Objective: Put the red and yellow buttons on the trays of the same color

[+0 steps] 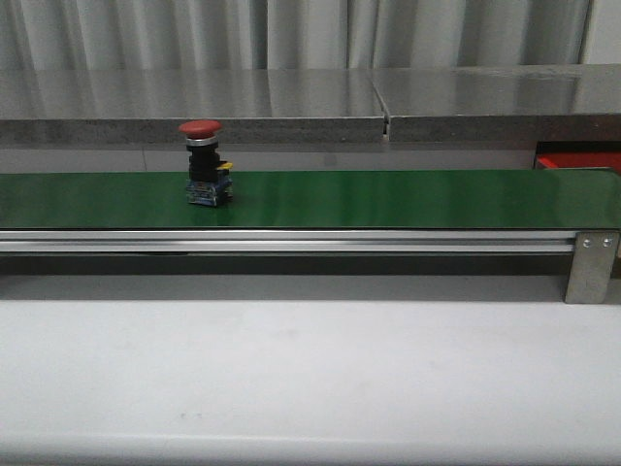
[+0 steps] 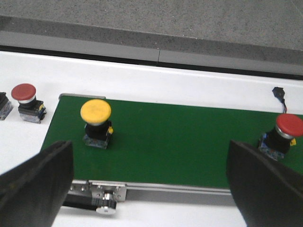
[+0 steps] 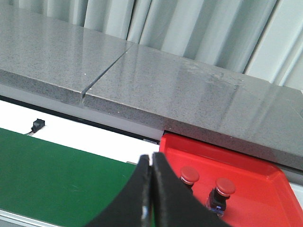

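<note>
In the front view we see one glossy red dome-capped button [image 1: 202, 163] with a dark base standing upright on the long green belt [image 1: 388, 198], left of centre in the frame. At the far right edge, behind the belt's end, a sliver of the bright red-orange low-rimmed tray [image 1: 578, 159] shows.

From the left wrist view, our left gripper [image 2: 149, 182] has its two dark fingers [image 2: 40, 182] spread wide apart at the lower corners, holding nothing. Between them on the belt stands a yellow-capped button [image 2: 96, 122] left of centre, and a red-capped one [image 2: 283, 136] sits at the right edge, just beside the right finger. Another red button [image 2: 27, 101] rests off the belt on the white table surface [image 2: 156, 80] at the left of the frame.

In the right wrist view, our right gripper [image 3: 151, 189] has its black fingers pressed together with nothing between them. Just beyond, two red buttons [image 3: 189, 176] [image 3: 223, 189] stand inside the red tray at lower right, beneath the grey stone-like ledge [image 3: 189, 94].
</note>
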Robot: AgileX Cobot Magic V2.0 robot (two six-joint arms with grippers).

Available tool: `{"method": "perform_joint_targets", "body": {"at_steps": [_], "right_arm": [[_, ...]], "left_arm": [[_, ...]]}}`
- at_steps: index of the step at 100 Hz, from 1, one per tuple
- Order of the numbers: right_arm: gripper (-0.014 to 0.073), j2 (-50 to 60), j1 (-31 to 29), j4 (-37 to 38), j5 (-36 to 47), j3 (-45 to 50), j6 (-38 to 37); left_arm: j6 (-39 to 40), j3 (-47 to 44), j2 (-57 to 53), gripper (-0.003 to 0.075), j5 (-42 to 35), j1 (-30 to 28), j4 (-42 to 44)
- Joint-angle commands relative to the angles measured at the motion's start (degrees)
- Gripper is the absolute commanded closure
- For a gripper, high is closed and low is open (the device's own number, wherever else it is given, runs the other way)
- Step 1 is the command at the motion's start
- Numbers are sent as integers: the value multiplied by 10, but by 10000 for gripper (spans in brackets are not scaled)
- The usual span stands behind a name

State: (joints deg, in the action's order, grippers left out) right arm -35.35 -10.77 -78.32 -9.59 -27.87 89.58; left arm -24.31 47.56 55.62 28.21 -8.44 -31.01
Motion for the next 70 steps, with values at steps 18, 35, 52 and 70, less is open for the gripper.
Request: {"method": "perform_joint_targets", "body": {"at_steps": [18,35,52,70], "right_arm": [[662,1,0,-24,6,-16,6],[662,1,0,-37,6,-16,6],[662,0,0,-57,2,-16,6],[570,0,0,-66,-38,-16,6]], "left_arm": [[-2,-102,-155,432,-37,3,-16],[-2,-137,-196,739,-37,3,-16],[-2,-144,-195,741,-37,3,-16],[-2,-144,-195,741,-34,3,-16]]}}
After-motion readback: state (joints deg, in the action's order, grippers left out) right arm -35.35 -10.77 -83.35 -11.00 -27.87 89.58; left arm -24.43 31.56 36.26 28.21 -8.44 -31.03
